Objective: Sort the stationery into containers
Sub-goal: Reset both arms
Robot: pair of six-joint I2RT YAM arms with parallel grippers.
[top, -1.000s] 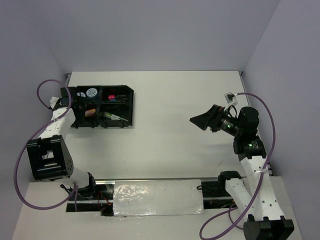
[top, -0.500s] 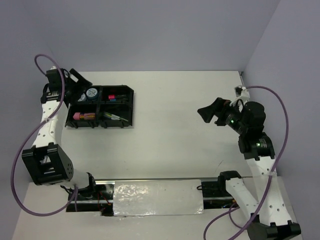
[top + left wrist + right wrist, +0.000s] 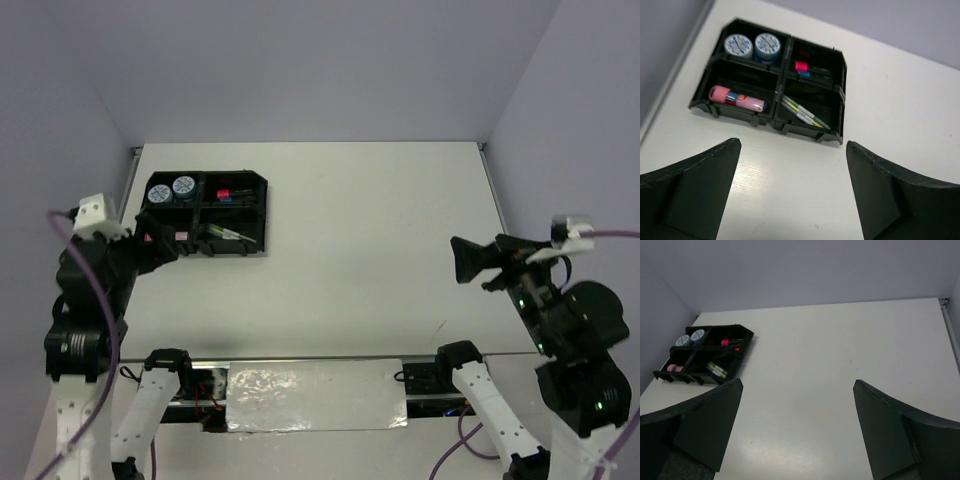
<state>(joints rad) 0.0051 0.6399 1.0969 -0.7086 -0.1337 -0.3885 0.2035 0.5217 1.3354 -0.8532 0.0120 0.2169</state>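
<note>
Left gripper hovering on the near side of the black tray [image 3: 805, 134], right gripper [image 3: 797, 385] far off to the right, both spread wide and empty, probably finishing, with tins [image 3: 767, 46], pink-capped bottle [image 3: 737, 99] and pens [image 3: 802, 114] sitting in separate compartments.

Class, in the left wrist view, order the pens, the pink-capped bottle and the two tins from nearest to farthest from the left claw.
1 and 2. Pens, near-right compartment, and pink-capped bottle, near-left: too close to call.
3. Two tins, far-left compartment.
</note>
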